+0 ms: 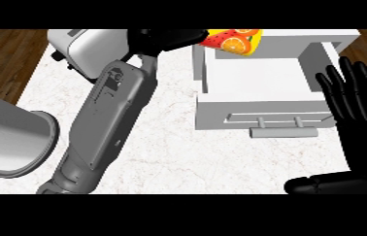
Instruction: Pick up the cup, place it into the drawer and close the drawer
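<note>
The left hand (171, 37) reaches far across the white counter (172, 133), up by the back edge. Its black fingers are wrapped around the cup (233, 40), which is bright with orange slices and red and yellow patches. The cup is tipped over on its side in the hand and sits just above the back left corner of the drawer (251, 77). The drawer is white and pulled wide open, with a grey handle (283, 131) on its front. The long grey left arm (100, 128) lies slanted over the counter. A toaster (90, 48) stands just behind the arm, at the back left. The right hand (345, 96) rests at the right edge beside the drawer, with its fingers straight and spread, holding nothing. A round grey pot (25, 143) shows at the left edge.
</note>
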